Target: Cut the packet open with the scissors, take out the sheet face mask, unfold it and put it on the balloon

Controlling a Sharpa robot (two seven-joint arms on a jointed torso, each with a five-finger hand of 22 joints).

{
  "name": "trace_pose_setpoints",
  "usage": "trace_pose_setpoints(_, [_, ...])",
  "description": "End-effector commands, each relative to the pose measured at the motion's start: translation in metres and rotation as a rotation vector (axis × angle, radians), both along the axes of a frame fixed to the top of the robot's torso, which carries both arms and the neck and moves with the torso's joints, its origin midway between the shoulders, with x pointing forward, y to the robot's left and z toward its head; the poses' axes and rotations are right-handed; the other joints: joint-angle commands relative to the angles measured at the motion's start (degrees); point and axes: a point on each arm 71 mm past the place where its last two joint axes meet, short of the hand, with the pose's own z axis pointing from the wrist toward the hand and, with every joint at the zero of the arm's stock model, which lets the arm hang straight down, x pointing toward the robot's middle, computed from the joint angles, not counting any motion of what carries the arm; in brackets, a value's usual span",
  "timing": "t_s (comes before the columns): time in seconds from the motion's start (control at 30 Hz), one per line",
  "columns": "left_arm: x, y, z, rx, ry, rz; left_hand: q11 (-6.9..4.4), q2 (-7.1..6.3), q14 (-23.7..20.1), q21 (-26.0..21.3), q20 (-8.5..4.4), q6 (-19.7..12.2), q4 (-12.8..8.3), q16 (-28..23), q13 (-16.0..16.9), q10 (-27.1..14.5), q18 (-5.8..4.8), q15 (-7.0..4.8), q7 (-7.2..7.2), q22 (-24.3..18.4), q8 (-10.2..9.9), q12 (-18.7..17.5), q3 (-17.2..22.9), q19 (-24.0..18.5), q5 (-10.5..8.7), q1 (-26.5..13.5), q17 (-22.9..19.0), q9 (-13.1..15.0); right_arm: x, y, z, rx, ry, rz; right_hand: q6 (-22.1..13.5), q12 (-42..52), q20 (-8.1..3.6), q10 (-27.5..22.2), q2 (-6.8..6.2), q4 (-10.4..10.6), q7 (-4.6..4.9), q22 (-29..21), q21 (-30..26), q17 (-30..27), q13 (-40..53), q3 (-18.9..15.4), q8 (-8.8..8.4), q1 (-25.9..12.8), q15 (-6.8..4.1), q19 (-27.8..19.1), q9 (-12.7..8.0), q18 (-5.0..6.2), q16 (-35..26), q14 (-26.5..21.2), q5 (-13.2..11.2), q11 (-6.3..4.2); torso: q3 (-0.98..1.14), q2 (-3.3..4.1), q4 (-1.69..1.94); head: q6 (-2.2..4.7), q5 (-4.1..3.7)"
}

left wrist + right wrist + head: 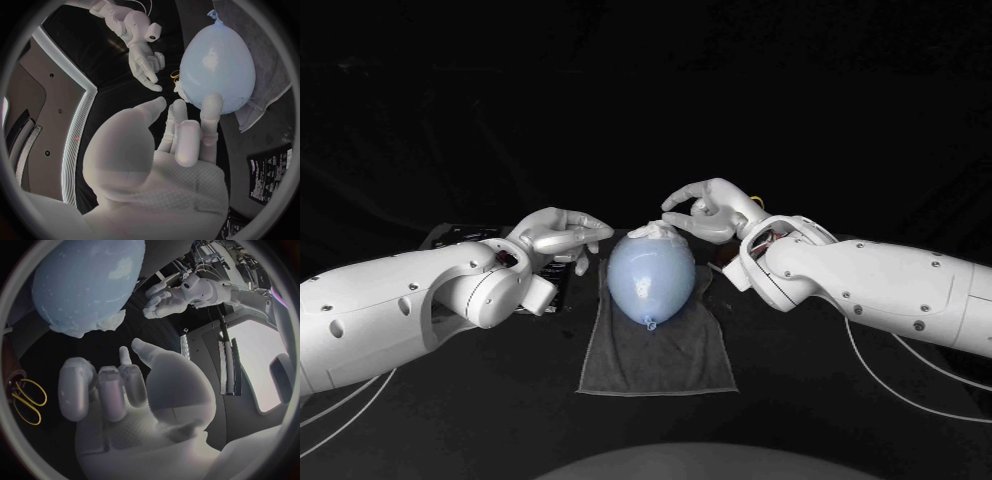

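Note:
A pale blue balloon [651, 280] lies on a grey towel [661, 362], knot toward me. A crumpled white sheet mask [655, 231] sits on its far end, seen too in the wrist views [182, 91] [84, 329]. My left hand [563, 236] is beside the balloon's left flank, fingers stretched out, one fingertip [212, 102] at the balloon [219, 60]. My right hand [707, 212] hovers just past the far end, fingers bent toward the mask with a small gap, holding nothing. The yellow-handled scissors [26, 401] stand in a brown holder beside the right hand.
A black printed packet [270, 172] lies on the table near the left arm, beside the towel [269, 95]. Both forearms flank the towel closely. The table is black all around.

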Motion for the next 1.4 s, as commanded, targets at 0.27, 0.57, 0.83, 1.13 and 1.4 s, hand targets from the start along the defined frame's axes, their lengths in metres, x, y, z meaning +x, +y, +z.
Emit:
trace_pose_setpoints(0.27, [0.000, -0.005, 0.002, -0.021, -0.012, -0.024, 0.05, 0.18, -0.31, -0.17, 0.04, 0.05, 0.23, -0.29, -0.12, -0.32, 0.80, 0.12, 0.13, 0.08, -0.07, -0.39, 0.18, -0.28, -0.23, 0.58, 0.05, -0.10, 0.018, 0.002, -0.012, -0.065, 0.109, -0.038, 0.50, 0.50, 1.19, 2.28, 0.67, 2.55, 0.72, 11.78, 1.09, 15.10, 10.54, -1.63, -2.66, -0.91, 0.78, 1.63, -1.39, 0.03, 0.23, 5.97, -0.19, 0.89, -0.03, -0.02, 0.00, 0.00, -0.02])
trace_pose_setpoints(0.57, [-0.001, -0.007, 0.002, -0.023, -0.012, -0.030, 0.05, 0.18, -0.31, -0.17, 0.04, 0.05, 0.23, -0.29, -0.12, -0.32, 0.80, 0.12, 0.13, 0.08, -0.07, -0.39, 0.18, -0.28, -0.23, 0.58, 0.05, -0.10, 0.022, 0.012, -0.017, -0.075, 0.165, -0.011, 2.04, 1.11, 1.38, 2.82, 1.06, 4.45, 0.51, 12.08, 2.18, 15.10, 11.14, -2.80, -3.50, -1.41, 0.71, 2.04, -2.01, -0.13, 0.23, 5.97, -0.20, 0.75, 0.01, 0.00, 0.03, -0.04, -0.13])
trace_pose_setpoints(0.83, [-0.001, -0.008, 0.002, -0.024, -0.011, -0.032, 0.06, 0.22, -0.29, -0.06, 0.05, 0.06, 0.29, -0.28, -0.21, -0.37, 0.76, 0.13, 0.14, 0.25, -0.08, -0.51, 0.18, -0.19, -0.23, 0.59, 0.11, -0.12, 0.022, 0.017, -0.020, -0.089, 0.206, 0.025, 3.13, 1.26, 1.35, 2.94, 0.94, 6.08, 0.28, 12.12, 2.39, 15.10, 11.28, -4.15, -4.12, -1.81, 0.59, 2.09, -2.46, -0.15, 0.23, 5.97, -0.19, 0.58, -0.01, -0.03, -0.04, -0.21, -0.16])
trace_pose_setpoints(1.13, [0.000, -0.008, 0.002, -0.024, -0.010, -0.032, 0.06, 0.22, -0.29, -0.06, 0.05, 0.06, 0.29, -0.28, -0.21, -0.37, 0.76, 0.13, 0.14, 0.25, -0.08, -0.51, 0.18, -0.19, -0.23, 0.59, 0.11, -0.12, 0.021, 0.020, -0.022, -0.106, 0.225, 0.047, 5.39, 1.34, 1.10, 3.00, 1.35, 6.91, -0.32, 12.08, 2.29, 15.10, 11.35, -4.79, -4.10, -0.82, 0.20, 2.01, -2.65, -0.11, 0.23, 5.97, -0.18, 0.08, 0.01, -0.03, -0.03, -0.25, -0.24])
trace_pose_setpoints(1.4, [-0.001, -0.008, 0.002, -0.024, -0.010, -0.032, 0.07, 0.26, -0.28, -0.02, 0.06, 0.05, 0.32, -0.26, -0.29, -0.38, 0.75, 0.14, 0.15, 0.33, -0.09, -0.60, 0.20, -0.15, -0.22, 0.63, 0.14, -0.15, 0.022, 0.023, -0.023, -0.114, 0.227, 0.053, 6.86, 1.36, 0.73, 3.02, 2.28, 6.47, -0.89, 12.10, 2.40, 15.10, 11.38, -4.34, -4.28, 1.44, -0.24, 2.02, -2.91, -0.12, 0.23, 5.97, -0.18, -0.44, 0.01, -0.02, 0.00, -0.35, -0.23])
